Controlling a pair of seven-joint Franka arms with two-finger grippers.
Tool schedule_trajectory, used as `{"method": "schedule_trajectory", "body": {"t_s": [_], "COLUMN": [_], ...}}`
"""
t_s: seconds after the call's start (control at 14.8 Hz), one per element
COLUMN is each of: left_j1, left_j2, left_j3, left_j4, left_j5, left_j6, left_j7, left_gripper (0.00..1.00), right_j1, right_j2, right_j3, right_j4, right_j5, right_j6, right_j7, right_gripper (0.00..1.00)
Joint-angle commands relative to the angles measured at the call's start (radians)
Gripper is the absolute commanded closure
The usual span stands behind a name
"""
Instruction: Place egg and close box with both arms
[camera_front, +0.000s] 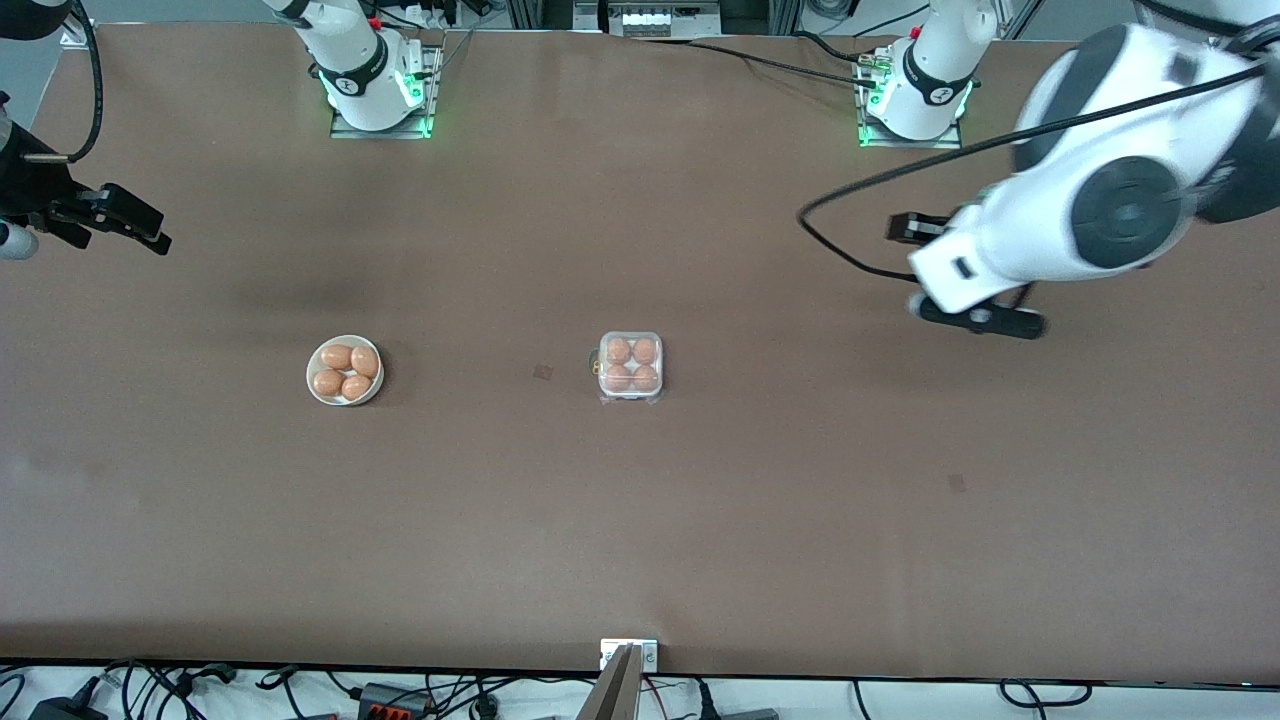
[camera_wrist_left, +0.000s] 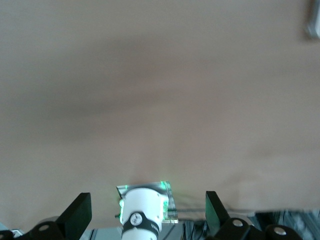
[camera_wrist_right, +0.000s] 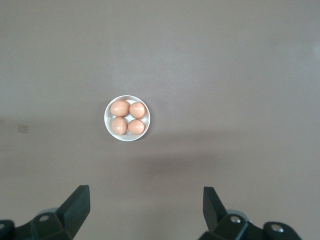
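Note:
The clear egg box (camera_front: 630, 367) sits mid-table with its lid down over several orange-brown eggs, one in each cell. My left gripper (camera_front: 955, 278) is open and empty, up over the table toward the left arm's end, well away from the box. In the left wrist view its fingers (camera_wrist_left: 80, 212) stand wide apart over bare table. My right gripper (camera_front: 118, 228) is open and empty, up over the right arm's end of the table. In the right wrist view (camera_wrist_right: 145, 202) it holds nothing, and the bowl shows far off.
A round white bowl (camera_front: 312, 378) with several more eggs sits toward the right arm's end, level with the box; it also shows in the right wrist view (camera_wrist_right: 107, 119). The left arm's base (camera_wrist_left: 142, 212) shows in the left wrist view. Cables lie along the front edge.

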Motion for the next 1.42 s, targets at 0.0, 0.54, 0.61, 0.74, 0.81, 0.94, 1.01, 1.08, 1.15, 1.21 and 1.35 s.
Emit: {"method": "schedule_trajectory", "body": {"t_s": [0.0,0.54,0.61,0.74,0.81,0.94,1.01,1.08,1.15,1.21,1.35], "left_j1": [-0.042,-0.127,-0.125,-0.114,-0.114,-0.120,-0.123,-0.125,-0.126,-0.128,-0.130], "left_j2": [-0.173,-0.406,-0.409,-0.394,-0.386,-0.384,-0.381,-0.370,-0.366,-0.354,-0.326], "left_j3": [0.157,0.363,0.355,0.352,0.355,0.350,0.350,0.350,0.350,0.349,0.346], "left_j4": [-0.203,-0.383,-0.375,-0.310,-0.293,-0.291,-0.289,-0.286,-0.271,-0.263,-0.227], "left_j5": [-0.032,-0.050,-0.050,-0.064,-0.093,-0.095,-0.093,-0.092,-0.090,-0.089,-0.069], "left_j6": [0.238,0.482,0.445,0.299,0.274,0.272,0.278,0.281,0.281,0.281,0.286], "left_j7": [0.105,0.127,0.126,0.121,0.121,0.127,0.129,0.129,0.129,0.132,0.132], "left_gripper": [0.00,0.00,0.00,0.00,0.00,0.00,0.00,0.00,0.00,0.00,0.00], "right_j1": [0.010,0.018,0.015,0.012,0.010,0.009,0.012,0.012,0.012,0.012,0.012], "right_j2": [-0.017,-0.017,-0.017,-0.018,-0.018,-0.014,-0.014,-0.014,-0.007,-0.007,-0.006], "right_j3": [0.008,0.027,0.032,0.026,0.025,0.025,0.026,0.028,0.028,0.028,0.031], "right_j4": [-0.016,-0.015,-0.015,-0.010,0.000,0.004,0.002,0.002,0.002,0.002,0.002], "right_j5": [-0.002,-0.038,-0.038,-0.037,-0.035,-0.031,-0.032,-0.032,-0.031,-0.031,-0.032], "right_j6": [0.000,-0.003,-0.005,-0.011,-0.012,-0.011,-0.012,-0.012,-0.012,-0.012,-0.012], "right_j7": [-0.010,-0.019,-0.017,-0.016,-0.016,-0.014,-0.011,-0.013,-0.014,-0.014,-0.005], "right_gripper": [0.00,0.00,0.00,0.00,0.00,0.00,0.00,0.00,0.00,0.00,0.00]}}
